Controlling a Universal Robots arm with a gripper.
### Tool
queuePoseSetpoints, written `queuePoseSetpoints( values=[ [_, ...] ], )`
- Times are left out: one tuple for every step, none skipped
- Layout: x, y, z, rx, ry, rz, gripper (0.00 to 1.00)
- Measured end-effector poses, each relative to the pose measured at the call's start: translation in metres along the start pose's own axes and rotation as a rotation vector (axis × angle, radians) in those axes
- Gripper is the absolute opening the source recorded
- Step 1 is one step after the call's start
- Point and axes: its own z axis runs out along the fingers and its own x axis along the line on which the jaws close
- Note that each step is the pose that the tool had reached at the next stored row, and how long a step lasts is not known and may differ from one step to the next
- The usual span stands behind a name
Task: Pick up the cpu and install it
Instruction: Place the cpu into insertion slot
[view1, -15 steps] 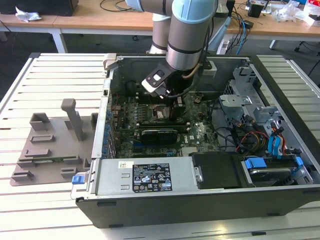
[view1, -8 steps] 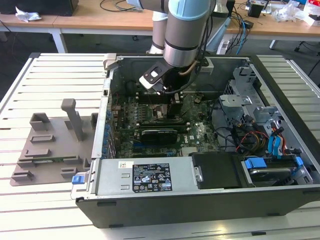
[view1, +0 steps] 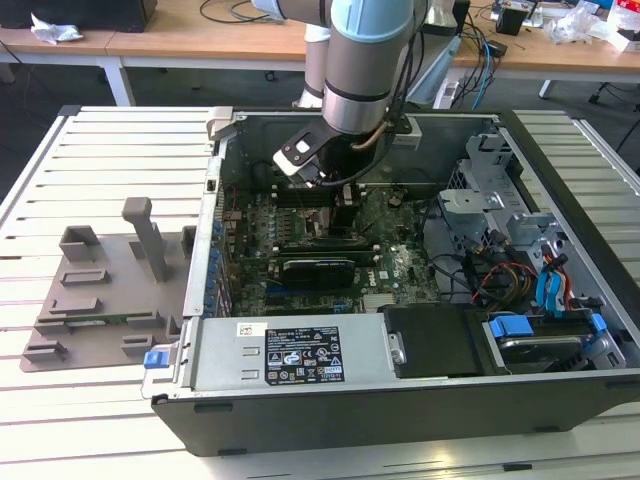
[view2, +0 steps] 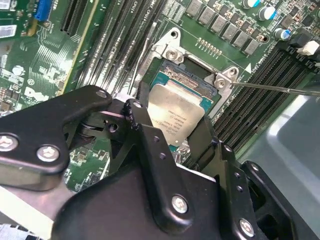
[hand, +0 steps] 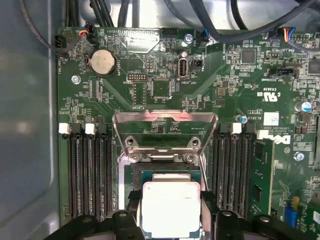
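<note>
The cpu (view2: 176, 111) (hand: 171, 209) is a flat square chip with a silvery top. It sits between my gripper's (view2: 169, 121) (hand: 171, 201) black fingers (view2: 136, 111), which press on two opposite edges of it. The chip is right over the open socket (hand: 170, 175) (view2: 186, 76) on the green motherboard; whether it rests in the socket or hovers just above it, I cannot tell. The socket's metal load plate (hand: 165, 131) stands flipped up. In the exterior view my gripper (view1: 345, 192) reaches down into the open computer case (view1: 400, 420).
Memory slots (hand: 87, 175) (hand: 231, 172) flank the socket on both sides. A black graphics card (view1: 315, 268) lies across the board nearby. The power supply (view1: 290, 352), drive cage (view1: 490, 200) and cables (view1: 500, 275) crowd the case. A grey plastic tray (view1: 100, 290) sits outside on the exterior view's left.
</note>
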Motion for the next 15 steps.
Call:
queuePoseSetpoints(
  values=[
    [0.0005, -0.0002, 0.0035, 0.0000, 0.0001, 0.000, 0.55],
    [0.0007, -0.0001, 0.0050, -0.0001, 0.0000, 0.000, 0.55],
    [0.0011, -0.0001, 0.0065, 0.0000, 0.0000, 0.000, 0.55],
    [0.0012, -0.0005, 0.0076, 0.0000, 0.0000, 0.000, 0.55],
    [0.0016, -0.0009, 0.0090, -0.0001, -0.0001, -0.003, 0.55],
    [0.0018, -0.0010, 0.0097, -0.0001, -0.0002, -0.004, 0.55],
    [0.0021, -0.0009, 0.0103, -0.0001, -0.0002, -0.005, 0.55],
    [0.0024, -0.0009, 0.0110, -0.0001, -0.0003, -0.005, 0.55],
    [0.0027, -0.0009, 0.0117, -0.0001, -0.0002, -0.005, 0.55],
    [0.0034, -0.0009, 0.0134, -0.0001, -0.0002, -0.005, 0.55],
    [0.0037, -0.0011, 0.0145, -0.0001, -0.0002, -0.005, 0.55],
    [0.0038, -0.0014, 0.0158, 0.0002, -0.0008, -0.005, 0.55],
    [0.0039, -0.0014, 0.0159, 0.0001, -0.0005, -0.005, 0.55],
    [0.0039, -0.0015, 0.0160, 0.0000, -0.0004, -0.005, 0.55],
    [0.0039, -0.0014, 0.0161, -0.0001, -0.0001, -0.005, 0.55]
  ],
)
